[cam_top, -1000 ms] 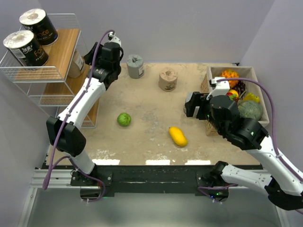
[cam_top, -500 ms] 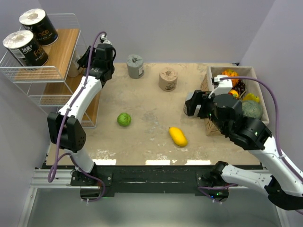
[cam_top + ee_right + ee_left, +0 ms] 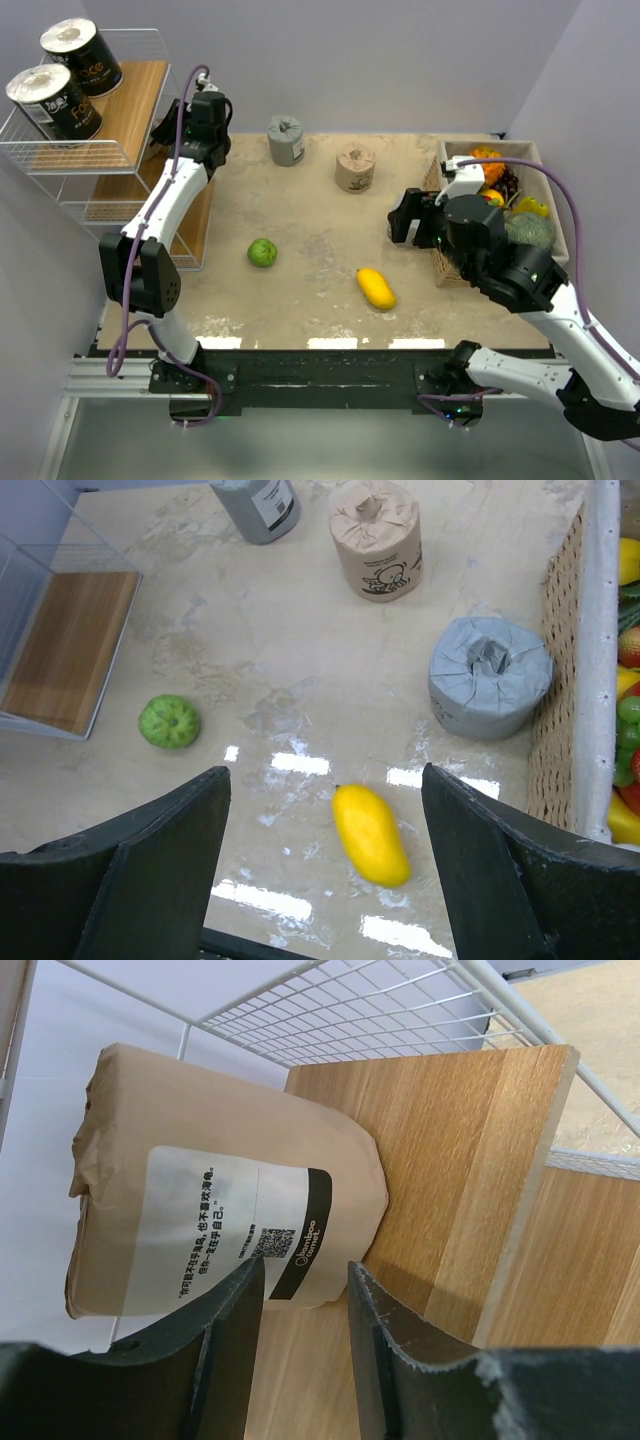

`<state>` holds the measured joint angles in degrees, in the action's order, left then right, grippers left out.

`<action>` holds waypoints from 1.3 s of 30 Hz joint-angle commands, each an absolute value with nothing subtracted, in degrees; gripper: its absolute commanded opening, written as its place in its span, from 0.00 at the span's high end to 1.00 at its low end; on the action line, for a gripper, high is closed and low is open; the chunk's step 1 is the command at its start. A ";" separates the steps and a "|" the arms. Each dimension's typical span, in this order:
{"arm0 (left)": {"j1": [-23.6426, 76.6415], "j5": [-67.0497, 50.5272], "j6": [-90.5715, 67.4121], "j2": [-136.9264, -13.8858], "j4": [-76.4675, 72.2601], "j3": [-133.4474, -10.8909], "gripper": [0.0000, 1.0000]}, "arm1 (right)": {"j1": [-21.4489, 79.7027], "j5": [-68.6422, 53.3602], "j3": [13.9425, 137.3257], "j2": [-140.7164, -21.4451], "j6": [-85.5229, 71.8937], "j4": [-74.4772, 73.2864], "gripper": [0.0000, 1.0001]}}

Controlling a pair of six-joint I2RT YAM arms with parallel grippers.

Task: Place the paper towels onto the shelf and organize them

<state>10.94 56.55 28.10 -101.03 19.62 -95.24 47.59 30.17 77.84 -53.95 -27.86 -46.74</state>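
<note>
The left end effector [image 3: 305, 1270] has its fingers a little apart, holding nothing. A tan roll [image 3: 220, 1180] sits on the shelf [image 3: 470, 1160] just past them. The right end effector [image 3: 322, 772] hangs wide apart over the surface [image 3: 300, 630], with a grey roll [image 3: 490, 675] lying ahead of it.

Overhead rear view, left wrist near shelf [image 3: 450, 1160], right above table [image 3: 300, 610]
</note>
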 commanded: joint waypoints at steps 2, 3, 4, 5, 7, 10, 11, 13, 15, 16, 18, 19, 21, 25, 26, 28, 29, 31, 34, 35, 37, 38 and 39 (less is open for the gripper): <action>10.72 56.78 26.20 -100.72 17.66 -96.85 0.57 | 47.72 29.01 79.19 -54.67 -26.98 -45.53 0.19; 10.81 56.17 25.76 -100.72 18.19 -97.29 0.57 | 47.72 28.92 79.19 -54.58 -26.98 -45.53 0.19; 11.42 55.55 25.40 -100.64 19.06 -98.60 0.55 | 47.72 28.92 79.10 -54.67 -26.98 -45.35 0.19; 11.95 54.68 24.62 -100.55 19.59 -99.40 0.54 | 47.72 28.74 79.10 -54.93 -26.98 -45.18 0.19; 14.31 52.22 23.56 -100.11 21.87 -102.55 0.52 | 47.72 28.39 79.02 -55.37 -26.81 -44.74 0.19; 18.43 49.93 21.28 -99.58 25.29 -105.89 0.49 | 47.64 28.13 78.31 -56.60 -26.89 -43.16 0.19; 19.67 49.23 19.88 -99.32 26.18 -106.52 0.48 | 47.81 28.30 77.79 -56.95 -26.98 -41.50 0.19; 23.01 46.42 18.81 -98.01 27.94 -106.61 0.46 | 47.72 29.35 75.08 -58.18 -27.51 -38.77 0.20; 24.60 44.40 15.83 -95.99 28.82 -105.91 0.44 | 47.64 33.11 74.53 -61.50 -28.12 -36.31 0.20; 25.48 42.99 14.52 -94.85 29.96 -105.47 0.43 | 47.64 34.70 75.14 -63.26 -29.08 -35.78 0.20; 25.93 36.41 10.12 -90.56 30.76 -102.33 0.36 | 47.37 37.69 76.81 -68.87 -29.36 -34.37 0.21; 25.93 33.78 8.80 -88.61 29.98 -100.48 0.34 | 46.24 37.88 79.25 -70.82 -29.27 -33.41 0.20; 25.93 24.29 5.64 -82.66 27.27 -94.00 0.27 | 44.57 37.45 82.94 -76.69 -28.48 -32.18 0.20; 25.93 8.81 2.82 -71.39 18.30 -79.31 0.12 | 36.85 32.37 88.58 -85.41 -27.07 -28.75 0.20; 25.93 5.74 2.38 -69.02 16.02 -76.15 0.09 | 35.87 31.47 89.46 -86.82 -26.64 -28.13 0.20; 25.93 4.23 0.45 -62.77 9.69 -67.79 0.05 | 32.80 30.07 93.06 -91.81 -26.10 -28.12 0.20; 25.93 2.83 -1.47 -61.01 7.93 -65.33 0.03 | 31.91 29.54 94.38 -93.24 -26.02 -28.12 0.20; 26.02 1.50 -3.42 -56.88 4.23 -59.00 0.02 | 29.36 27.52 97.55 -97.62 -24.96 -27.51 0.19; 26.10 -1.75 -4.30 -53.09 0.88 -51.96 0.01 | 26.55 25.76 103.78 -105.08 -24.00 -29.69 0.18; 26.02 -2.11 -4.31 -52.22 -1.12 -49.42 0.00 | 25.93 24.88 105.63 -107.03 -23.91 -30.58 0.18; 25.93 -2.37 -4.13 -52.12 -1.76 -48.52 0.00 | 24.00 22.86 110.46 -110.63 -23.55 -32.60 0.16; 26.01 -2.37 -4.39 -52.38 -0.80 -49.56 0.00 | 23.39 19.20 111.52 -113.26 -23.38 -32.52 0.15; 26.02 -2.63 -4.92 -52.30 -0.10 -49.74 0.01 | 22.07 16.72 112.66 -114.60 -22.77 -32.08 0.14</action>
